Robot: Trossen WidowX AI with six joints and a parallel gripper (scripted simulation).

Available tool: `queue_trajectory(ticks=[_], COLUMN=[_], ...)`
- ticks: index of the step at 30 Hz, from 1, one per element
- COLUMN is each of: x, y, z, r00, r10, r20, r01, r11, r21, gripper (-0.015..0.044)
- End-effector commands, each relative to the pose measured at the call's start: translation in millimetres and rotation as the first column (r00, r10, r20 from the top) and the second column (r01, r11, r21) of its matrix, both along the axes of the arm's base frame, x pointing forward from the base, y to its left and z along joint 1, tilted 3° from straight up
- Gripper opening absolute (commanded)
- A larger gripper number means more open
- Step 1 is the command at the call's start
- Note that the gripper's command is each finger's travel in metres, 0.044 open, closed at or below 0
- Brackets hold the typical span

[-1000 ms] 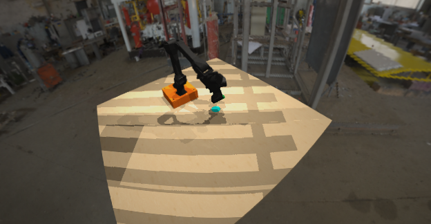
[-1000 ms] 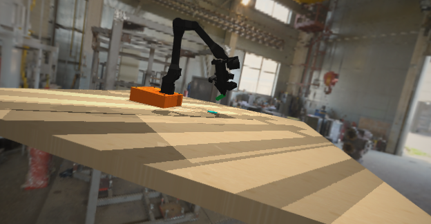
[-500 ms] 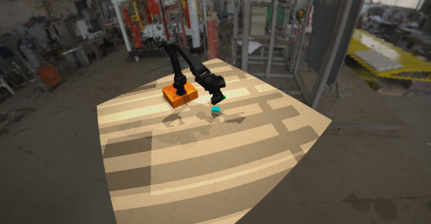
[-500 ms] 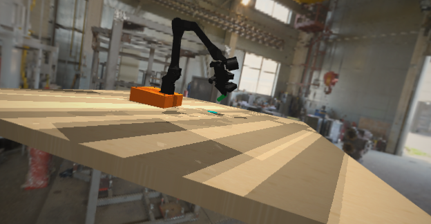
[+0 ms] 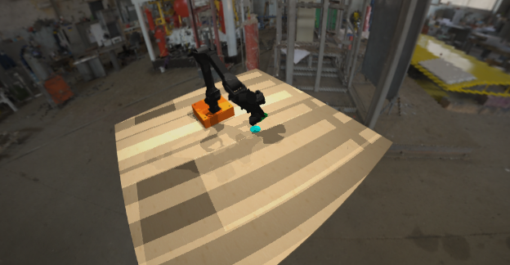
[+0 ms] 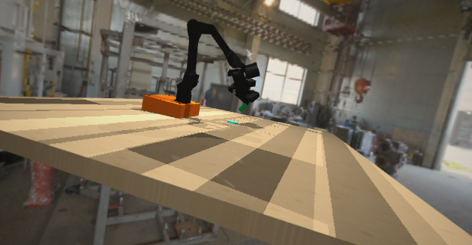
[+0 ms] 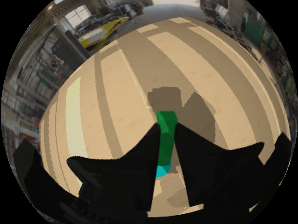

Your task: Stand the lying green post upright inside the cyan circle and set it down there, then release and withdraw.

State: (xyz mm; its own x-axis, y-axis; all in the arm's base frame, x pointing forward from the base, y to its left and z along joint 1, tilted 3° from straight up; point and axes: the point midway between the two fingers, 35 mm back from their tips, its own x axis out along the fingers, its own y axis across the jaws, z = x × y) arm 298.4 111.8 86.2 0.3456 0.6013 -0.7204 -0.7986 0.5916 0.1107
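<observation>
The green post (image 5: 265,116) (image 6: 243,107) (image 7: 167,135) is held between the fingertips of my gripper (image 5: 259,119) (image 6: 247,102) (image 7: 166,126), which is shut on it. In the exterior view the post is tilted, its free end pointing down and to the left, clear of the table. The cyan circle (image 5: 255,129) (image 6: 232,122) (image 7: 162,171) lies flat on the table just below the gripper. In the wrist view it shows between the fingers, partly hidden by the post and a finger. Part of the post is hidden by the fingers in the top and exterior views.
The orange base block (image 5: 213,112) (image 6: 166,106) of the arm stands on the striped wooden table (image 5: 261,190) (image 6: 181,145) (image 7: 130,85), a short way from the circle. Shadows of the arm and light and dark bands cross the table top.
</observation>
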Motion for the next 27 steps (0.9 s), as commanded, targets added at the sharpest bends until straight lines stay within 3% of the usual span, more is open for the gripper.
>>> queue_trajectory(ticks=[1,27], x=[-0.3,-0.9], y=[-1.4,-9.0], z=[-0.2,3.0], r00=[1.000,0.993], r10=[-0.005,-0.015], r20=[0.011,0.113], r01=[0.005,-0.005], r11=[1.000,0.985], r21=[0.028,0.170], gripper=[0.0023,0.0023])
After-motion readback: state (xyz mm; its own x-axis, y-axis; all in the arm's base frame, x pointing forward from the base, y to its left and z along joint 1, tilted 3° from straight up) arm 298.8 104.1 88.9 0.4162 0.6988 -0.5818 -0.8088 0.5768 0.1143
